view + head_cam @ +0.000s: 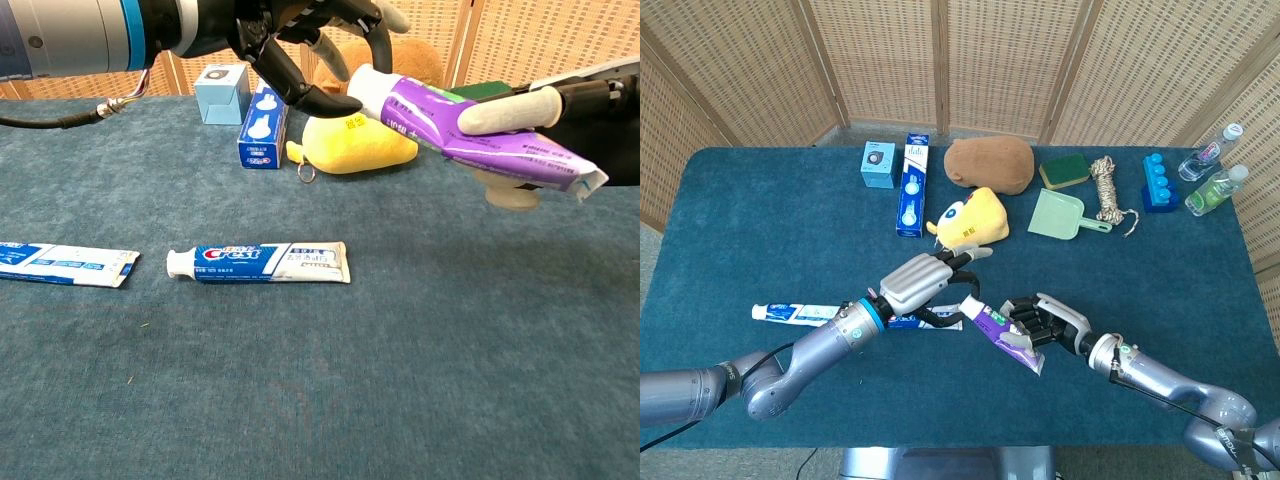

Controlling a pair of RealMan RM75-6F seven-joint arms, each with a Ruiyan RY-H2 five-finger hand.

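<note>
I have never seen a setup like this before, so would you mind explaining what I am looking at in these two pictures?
This is a two-armed robot with human-like hands, working at a table covered in blue cloth. One camera looks down from its head; the other looks forward from its chest.

The right hand holds a purple tube above the table. The left hand has its fingers at the tube's white cap.

Below them lies a Crest toothpaste tube, a second toothpaste tube beside it. Further back are a yellow plush toy, a brown plush toy, boxes, a green dustpan, rope and bottles.
</note>
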